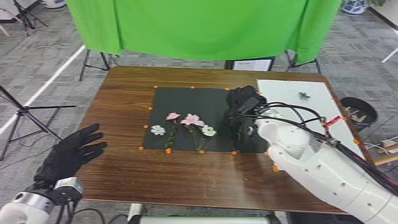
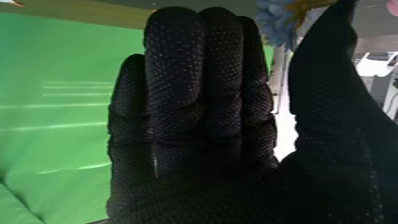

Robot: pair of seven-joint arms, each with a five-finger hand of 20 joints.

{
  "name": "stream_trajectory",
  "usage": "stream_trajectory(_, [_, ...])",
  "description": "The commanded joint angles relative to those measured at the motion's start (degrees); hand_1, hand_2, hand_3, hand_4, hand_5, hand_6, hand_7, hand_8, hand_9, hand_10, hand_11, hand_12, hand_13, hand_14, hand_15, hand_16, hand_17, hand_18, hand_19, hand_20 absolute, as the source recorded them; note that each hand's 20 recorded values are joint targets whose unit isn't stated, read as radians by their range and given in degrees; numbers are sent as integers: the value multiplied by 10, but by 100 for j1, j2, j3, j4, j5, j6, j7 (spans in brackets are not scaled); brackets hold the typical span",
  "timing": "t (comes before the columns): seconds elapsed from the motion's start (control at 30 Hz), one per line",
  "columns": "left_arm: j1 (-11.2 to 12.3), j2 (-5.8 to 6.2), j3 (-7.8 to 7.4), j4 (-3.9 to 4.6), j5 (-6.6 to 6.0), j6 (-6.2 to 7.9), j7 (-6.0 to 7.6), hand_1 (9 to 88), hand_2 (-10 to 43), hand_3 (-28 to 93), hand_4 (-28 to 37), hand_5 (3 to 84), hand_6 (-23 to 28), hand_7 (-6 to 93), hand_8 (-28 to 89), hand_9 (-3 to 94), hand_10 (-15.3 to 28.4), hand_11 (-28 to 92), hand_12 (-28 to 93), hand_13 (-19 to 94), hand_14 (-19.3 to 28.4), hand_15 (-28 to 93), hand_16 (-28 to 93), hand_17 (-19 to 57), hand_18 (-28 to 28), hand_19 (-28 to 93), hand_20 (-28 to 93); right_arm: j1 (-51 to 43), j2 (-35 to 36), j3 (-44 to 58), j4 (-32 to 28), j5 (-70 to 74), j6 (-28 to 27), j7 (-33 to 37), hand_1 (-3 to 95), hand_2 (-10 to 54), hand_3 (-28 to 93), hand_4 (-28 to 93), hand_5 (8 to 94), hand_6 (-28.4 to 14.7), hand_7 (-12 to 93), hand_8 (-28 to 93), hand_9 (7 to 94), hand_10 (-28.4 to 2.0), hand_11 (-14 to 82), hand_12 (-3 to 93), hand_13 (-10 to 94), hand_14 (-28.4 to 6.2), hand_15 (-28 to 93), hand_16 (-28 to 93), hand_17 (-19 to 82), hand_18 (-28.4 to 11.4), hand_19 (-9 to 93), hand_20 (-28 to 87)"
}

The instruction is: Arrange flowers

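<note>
Over the right part of the dark mat [image 1: 182, 95] is my right hand [image 1: 242, 107], hiding what lies beneath it. Its glove [image 2: 200, 130] in the right wrist view has bent fingers, the thumb apart and nothing gripped. A blue flower [image 2: 281, 22] shows past the fingers, near the thumb. Two pink flowers [image 1: 191, 120] [image 1: 171, 116] lie on the mat with green stems toward the near edge. White blooms [image 1: 158, 130] [image 1: 209, 131] flank them. My left hand [image 1: 73, 152], open, is at the table's left side, away from the flowers.
A white board [image 1: 280, 86] with a small dark item [image 1: 304, 95] lies on the right of the brown table [image 1: 133, 175]. Orange markers dot the mat's edges. Cables run along the right arm. A dark bin [image 1: 359, 110] stands beyond the table's right edge.
</note>
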State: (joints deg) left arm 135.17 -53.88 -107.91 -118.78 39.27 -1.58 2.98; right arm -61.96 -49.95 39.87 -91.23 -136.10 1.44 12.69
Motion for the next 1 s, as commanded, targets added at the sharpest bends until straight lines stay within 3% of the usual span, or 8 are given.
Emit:
stream_trajectory(0.03, [60, 12, 14, 23, -32, -16, -36, 248, 11, 725, -283, 320, 57, 183, -102, 271, 135, 251, 169, 201, 179, 468, -47, -97, 219, 416, 87, 45, 47, 102, -28, -124, -49, 90, 308, -95, 823, -283, 646, 39, 447, -15, 816, -65, 316, 254, 800, -20, 462, 281, 232, -161, 670, 367])
stream_trajectory(0.3, [51, -20, -11, 14, -11, -29, -52, 248, 11, 724, -283, 320, 57, 183, -101, 271, 135, 252, 169, 200, 179, 469, -46, -97, 219, 416, 87, 59, 43, 245, -120, -8, -138, 48, 280, -95, 847, -283, 629, 43, 432, -41, 793, -67, 322, 254, 783, -20, 469, 281, 224, -165, 665, 373])
stream_trajectory(0.43, [40, -24, 11, 21, -21, -7, -47, 248, 11, 725, -283, 320, 57, 183, -101, 271, 135, 252, 169, 200, 178, 469, -46, -96, 218, 416, 87, 61, 22, 274, -114, 76, -251, 115, 255, -95, 865, -283, 606, 45, 430, -175, 755, -71, 323, 252, 759, -21, 474, 276, 212, -172, 655, 381])
stream_trajectory(0.53, [44, -33, 17, 23, -22, 3, -35, 248, 11, 725, -283, 320, 57, 183, -101, 271, 135, 252, 169, 200, 179, 469, -46, -96, 218, 416, 87, 48, 32, 248, -121, 108, -177, 197, 258, -95, 862, -283, 559, 34, 533, -182, 700, -75, 381, 287, 738, -21, 492, 271, 207, -174, 654, 383])
stream_trajectory(0.57, [50, -31, 12, 23, -29, 0, -32, 248, 11, 724, -283, 320, 57, 183, -101, 271, 135, 252, 169, 200, 179, 469, -46, -96, 218, 416, 87, 38, 21, 246, -124, 122, -162, 236, 262, -95, 858, -283, 553, 30, 550, -161, 693, -75, 399, 291, 737, -20, 494, 269, 207, -174, 654, 382])
stream_trajectory(0.6, [49, -31, 13, 24, -25, -4, -27, 248, 11, 724, -283, 320, 57, 183, -101, 271, 135, 252, 169, 200, 179, 469, -46, -96, 218, 415, 87, 38, 17, 252, -116, 115, -165, 211, 290, -95, 817, -283, 542, 30, 604, -4, 678, -75, 482, 315, 731, -20, 521, 270, 208, -174, 655, 382])
stream_trajectory(0.7, [37, -34, 14, 27, -19, -12, -27, 248, 12, 724, -283, 320, 57, 184, -101, 271, 135, 252, 169, 200, 179, 468, -46, -97, 219, 416, 87, 50, 0, 220, -84, 164, -142, 233, 357, -95, 735, -283, 541, 39, 679, 91, 673, -74, 562, 349, 721, -28, 610, 283, 211, -171, 657, 385])
stream_trajectory(1.0, [54, -22, 15, 34, -29, 10, -17, 249, 12, 723, -283, 320, 57, 183, -102, 271, 135, 251, 169, 200, 179, 469, -47, -96, 219, 416, 87, 20, 12, 261, -48, 294, -44, 82, 449, -95, 742, -283, 612, 49, 666, 110, 755, -49, 459, 523, 726, -36, 679, 299, 218, -171, 664, 400])
